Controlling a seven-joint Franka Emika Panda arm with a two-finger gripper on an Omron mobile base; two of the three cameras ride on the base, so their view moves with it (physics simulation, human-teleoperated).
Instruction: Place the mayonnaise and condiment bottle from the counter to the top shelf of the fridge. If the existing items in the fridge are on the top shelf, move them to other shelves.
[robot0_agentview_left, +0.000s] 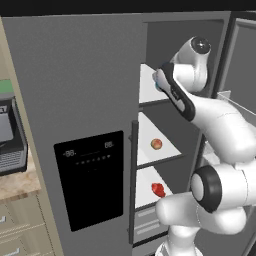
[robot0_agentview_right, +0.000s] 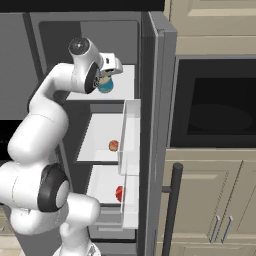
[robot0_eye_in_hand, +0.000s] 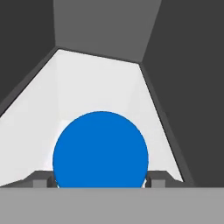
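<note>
My gripper (robot0_agentview_right: 106, 80) reaches into the open fridge at the top shelf (robot0_agentview_right: 126, 82) and is shut on the mayonnaise (robot0_agentview_right: 105, 86), a jar with a round blue lid. The blue lid (robot0_eye_in_hand: 100, 148) sits between the two fingertips (robot0_eye_in_hand: 43, 180), just above the white top shelf (robot0_eye_in_hand: 87, 87), which runs back to the dark rear wall. From the left, the hand (robot0_agentview_left: 159, 80) is at the front edge of the top shelf (robot0_agentview_left: 147, 92), and a sliver of blue shows beside it. The condiment bottle is out of view.
A round peach-coloured fruit (robot0_agentview_left: 156, 144) (robot0_agentview_right: 113, 145) lies on the middle shelf. A red item (robot0_agentview_left: 158, 189) (robot0_agentview_right: 119, 192) lies on the lower shelf. The open fridge door (robot0_agentview_right: 157, 125) with its bins (robot0_agentview_right: 131, 130) stands at the right. The closed door with a black panel (robot0_agentview_left: 90, 180) is at the left.
</note>
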